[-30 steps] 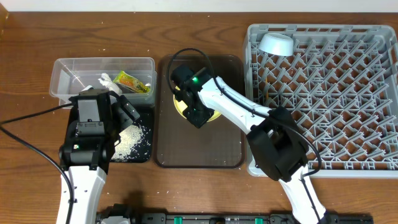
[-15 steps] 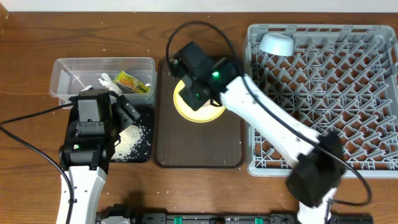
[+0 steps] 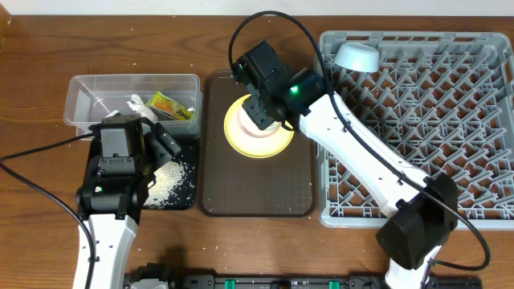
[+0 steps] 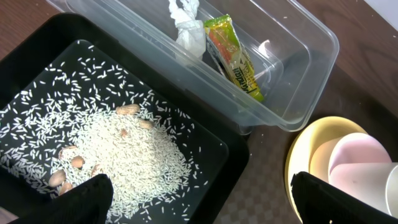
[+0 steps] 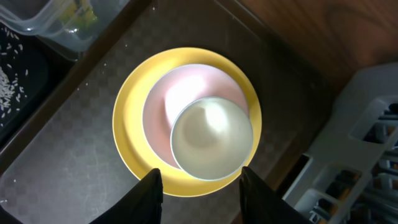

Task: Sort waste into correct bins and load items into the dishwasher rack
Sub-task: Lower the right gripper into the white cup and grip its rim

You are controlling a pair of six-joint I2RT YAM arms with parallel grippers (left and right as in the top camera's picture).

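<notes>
A round yellow plate (image 5: pixel 130 143) on the dark-brown tray (image 3: pixel 257 189) holds a pinkish-white bowl (image 5: pixel 174 99) with a small white cup (image 5: pixel 211 137) inside it. My right gripper (image 5: pixel 202 199) hangs open and empty above this stack (image 3: pixel 241 144). My left gripper (image 4: pixel 211 202) is open and empty over the black bin (image 4: pixel 236 168), which holds loose rice (image 4: pixel 124 155). The clear tub (image 4: pixel 298 93) holds the white tissue (image 4: pixel 186 25) and the yellow-green wrapper (image 4: pixel 233 56). A light-blue bowl (image 3: pixel 357 54) lies upside down at the far left corner of the grey rack (image 3: pixel 450 120).
A few peanuts (image 4: pixel 68 165) lie among the rice. The rack's left wall stands close to the tray's right edge. The clear tub (image 3: pixel 96 88) sits behind the black bin (image 3: pixel 181 201), left of the tray. Cables trail from both arms.
My right gripper has lifted and shifted back and to the right, uncovering the plate stack. The left arm has not moved.
</notes>
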